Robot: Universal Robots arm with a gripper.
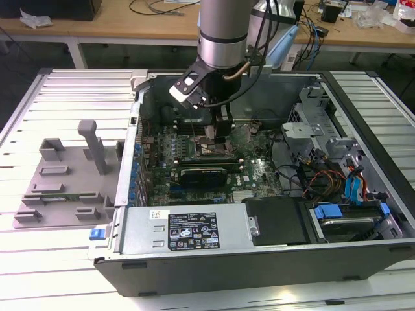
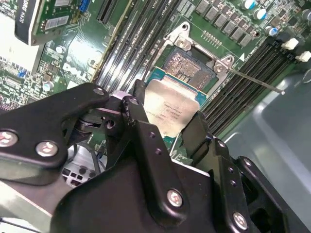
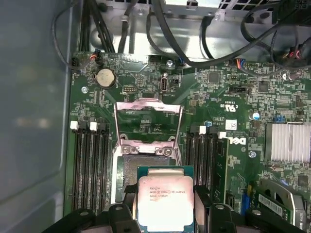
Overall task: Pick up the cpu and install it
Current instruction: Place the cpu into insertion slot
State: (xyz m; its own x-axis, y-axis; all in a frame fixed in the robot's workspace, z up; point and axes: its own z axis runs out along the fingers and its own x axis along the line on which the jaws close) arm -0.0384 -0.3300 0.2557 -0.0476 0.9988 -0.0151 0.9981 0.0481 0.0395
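Note:
The cpu is a flat silver-topped square chip, held between my gripper's two black fingers. My gripper is shut on its opposite edges. In both wrist views the chip hangs tilted just over the near edge of the open socket on the green motherboard. The socket's metal load frame stands swung open, and its thin lever sticks out to the side. The first wrist view shows the cpu partly overlapping the socket. In the exterior view my gripper reaches down inside the computer case.
Memory slots flank the socket on both sides. A finned heat sink and cables sit nearby. A labelled power supply box lines the case's front wall. A grey plastic tray lies on the table at the exterior view's left.

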